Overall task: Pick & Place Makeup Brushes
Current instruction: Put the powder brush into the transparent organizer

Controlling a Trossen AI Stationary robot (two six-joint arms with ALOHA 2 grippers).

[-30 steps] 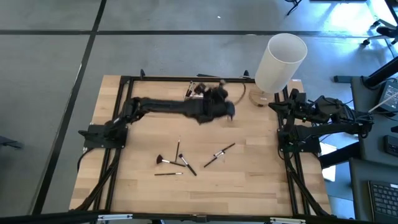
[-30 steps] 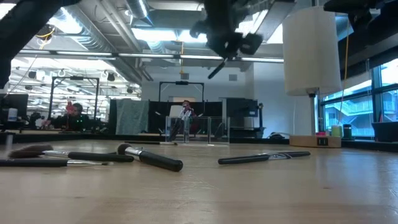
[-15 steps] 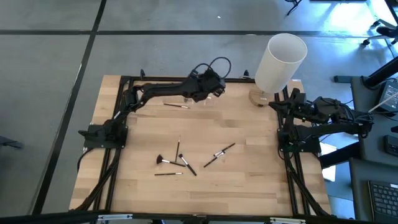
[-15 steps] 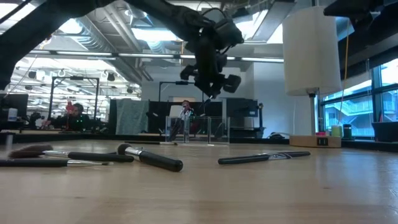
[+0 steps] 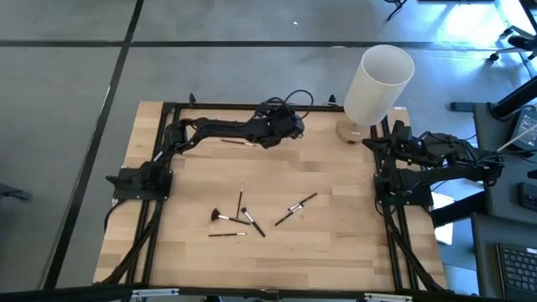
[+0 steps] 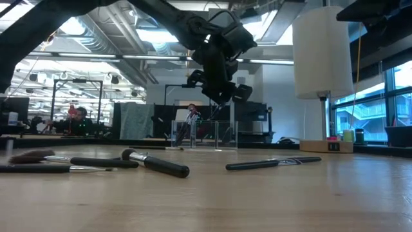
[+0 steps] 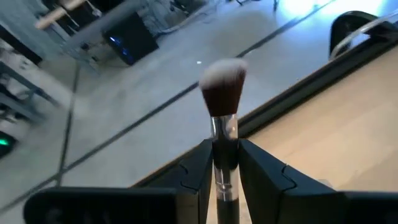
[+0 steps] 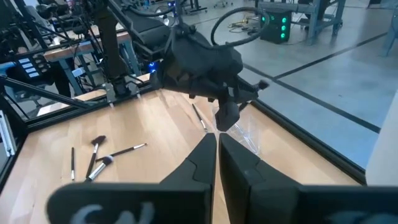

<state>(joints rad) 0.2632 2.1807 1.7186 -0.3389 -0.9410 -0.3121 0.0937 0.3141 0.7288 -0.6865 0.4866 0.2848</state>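
My left gripper (image 5: 285, 124) is near the table's far edge, raised above it, and is shut on a makeup brush (image 7: 224, 99) with a brown, white-tipped bristle head, a silvery ferrule and a dark handle. It also shows in the low view (image 6: 225, 80). Several more makeup brushes (image 5: 243, 216) lie flat in the table's middle, one of them fan-shaped (image 5: 220, 216). Two lie a little to their right (image 5: 295, 207), and one lies alone below my left arm (image 5: 239, 142). My right gripper (image 8: 216, 149) is shut and empty at the table's right edge (image 5: 394, 143). My left gripper pinches the brush's ferrule just behind the bristle head between its two fingers (image 7: 198, 171). The brush lies along the fingers, and its bristle head sticks out past the fingertips toward the table's far edge. It is lifted clear of the table.
A tall white cylinder (image 5: 379, 80) stands on a wooden base at the far right corner. A clear box (image 6: 206, 135) stands by the far edge, below my left gripper. A black frame rail (image 5: 226, 106) runs along the far edge. People sit in the room beyond the table.
My left gripper has gone toward the table's far edge and down with the brush, turning about as it went. This has uncovered the lone brush below my left arm. The brushes on the table have not moved.
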